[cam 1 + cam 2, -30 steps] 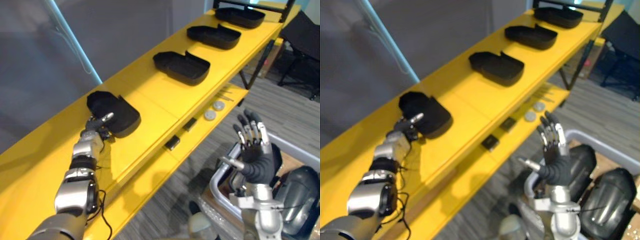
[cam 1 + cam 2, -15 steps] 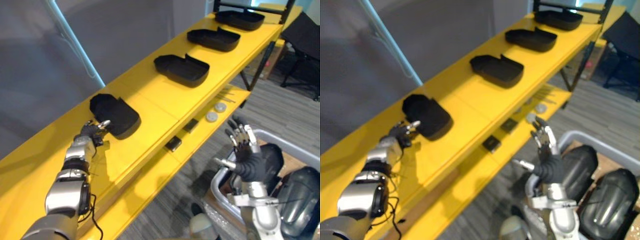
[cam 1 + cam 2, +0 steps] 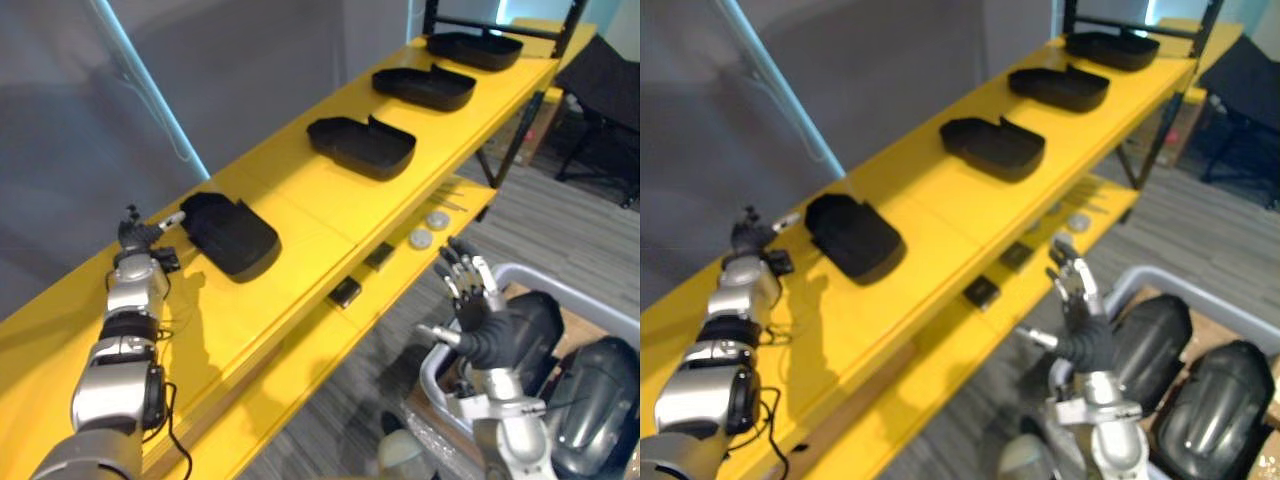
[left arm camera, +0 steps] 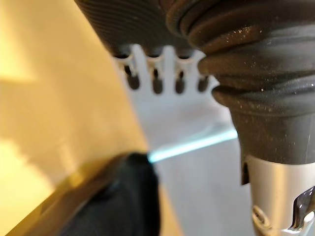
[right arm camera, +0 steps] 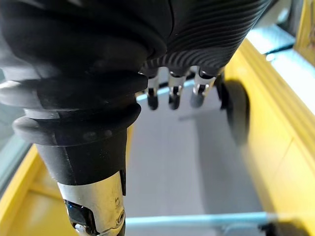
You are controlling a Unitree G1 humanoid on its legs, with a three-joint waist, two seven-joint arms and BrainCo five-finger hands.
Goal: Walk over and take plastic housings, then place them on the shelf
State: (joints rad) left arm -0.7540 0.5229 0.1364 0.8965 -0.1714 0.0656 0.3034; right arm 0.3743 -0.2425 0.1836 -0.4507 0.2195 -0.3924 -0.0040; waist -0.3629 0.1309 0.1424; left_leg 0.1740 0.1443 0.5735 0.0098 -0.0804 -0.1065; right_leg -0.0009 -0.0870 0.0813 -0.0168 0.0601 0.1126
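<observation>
Nearest you: your right hand [image 3: 478, 318] raised over grey bin [image 3: 438, 362], fingers straight, spread, holding nothing. Dark housings [image 3: 590, 400] lie in bin. Your left hand [image 3: 135, 243] above yellow shelf [image 3: 300, 215], fingers spread, empty, just beside nearest housing [image 3: 232, 233]. Farther along shelf: second housing [image 3: 362, 146], third housing [image 3: 424, 86], fourth housing [image 3: 474, 49].

Four black plastic housings lie in a row, well apart, on the top board of the yellow shelf [image 3: 300, 205]: nearest housing [image 3: 232, 236], second housing [image 3: 362, 146], third housing [image 3: 424, 87], farthest housing [image 3: 474, 48]. The farther three lie hollow side up. Two dark glossy housings [image 3: 1218, 400] lie domed side up in a grey bin [image 3: 1130, 280].
</observation>
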